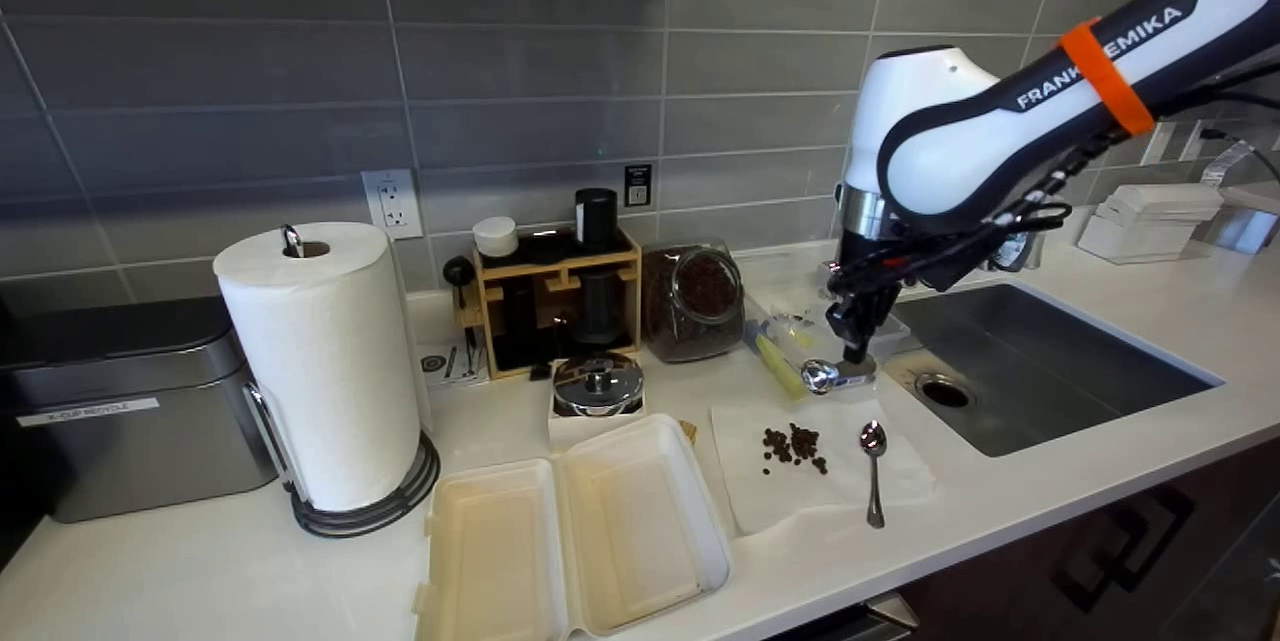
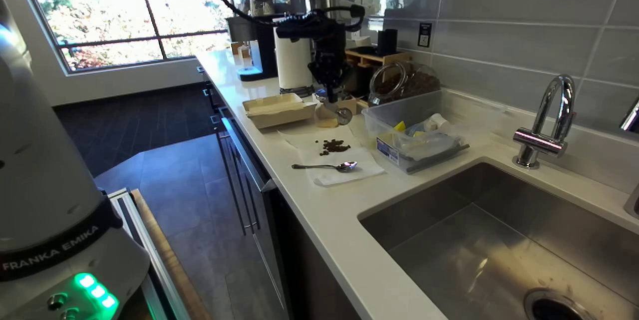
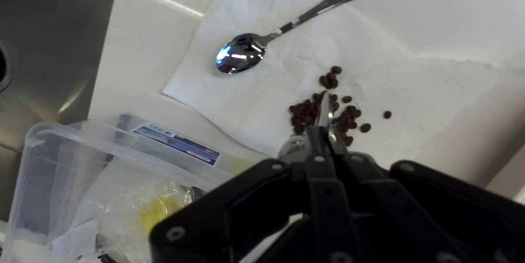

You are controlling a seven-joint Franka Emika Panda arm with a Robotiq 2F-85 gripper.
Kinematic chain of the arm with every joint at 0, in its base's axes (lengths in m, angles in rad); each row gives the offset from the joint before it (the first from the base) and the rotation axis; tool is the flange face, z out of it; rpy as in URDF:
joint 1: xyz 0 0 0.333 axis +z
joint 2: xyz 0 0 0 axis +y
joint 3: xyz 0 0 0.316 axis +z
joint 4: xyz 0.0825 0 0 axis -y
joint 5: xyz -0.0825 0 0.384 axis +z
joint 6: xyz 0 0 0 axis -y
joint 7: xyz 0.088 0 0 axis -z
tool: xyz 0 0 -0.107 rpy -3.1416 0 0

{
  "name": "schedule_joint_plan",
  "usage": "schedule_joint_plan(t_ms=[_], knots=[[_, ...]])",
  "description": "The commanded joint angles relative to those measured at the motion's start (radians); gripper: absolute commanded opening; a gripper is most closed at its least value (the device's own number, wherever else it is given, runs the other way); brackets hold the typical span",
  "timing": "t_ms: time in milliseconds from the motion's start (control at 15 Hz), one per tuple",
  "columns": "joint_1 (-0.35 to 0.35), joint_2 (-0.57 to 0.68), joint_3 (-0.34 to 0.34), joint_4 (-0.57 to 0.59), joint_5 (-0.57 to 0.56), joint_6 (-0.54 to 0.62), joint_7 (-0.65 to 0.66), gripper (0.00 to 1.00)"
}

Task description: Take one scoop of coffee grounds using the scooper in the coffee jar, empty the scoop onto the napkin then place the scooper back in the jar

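Note:
My gripper [image 1: 858, 346] is shut on the metal scooper [image 1: 820, 377], holding it above the counter beside the napkin's back edge. In the wrist view the fingertips [image 3: 327, 142] pinch its handle [image 3: 326, 112]; the bowl [image 3: 292, 146] is partly hidden behind them. The scooper also shows in an exterior view [image 2: 344, 116]; I cannot tell what its bowl holds. The white napkin [image 1: 750, 481] lies flat with a small pile of dark coffee beans [image 1: 795, 443] on it. The glass coffee jar [image 1: 690, 306], tilted on its side with dark contents, stands by the back wall.
A metal spoon [image 1: 874, 471] lies on the napkin. A clear plastic bin [image 2: 387, 150] stands between napkin and faucet [image 2: 541, 135]. The sink [image 1: 1060, 351] is beside it. An open takeout box [image 1: 640, 531], lidded canister [image 1: 598, 383], wooden organizer [image 1: 487, 321] and paper towel roll [image 1: 320, 371] stand nearby.

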Motion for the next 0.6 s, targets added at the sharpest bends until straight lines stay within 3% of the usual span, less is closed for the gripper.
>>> schedule_joint_plan(t_ms=[0,200,533], knots=[[-0.020,0.007,0.003,0.023,0.182,0.044,-0.077,0.01],[-0.018,0.039,0.010,0.055,0.248,0.119,-0.108,0.01],[-0.014,0.105,0.018,0.104,0.203,0.246,-0.113,0.01]])
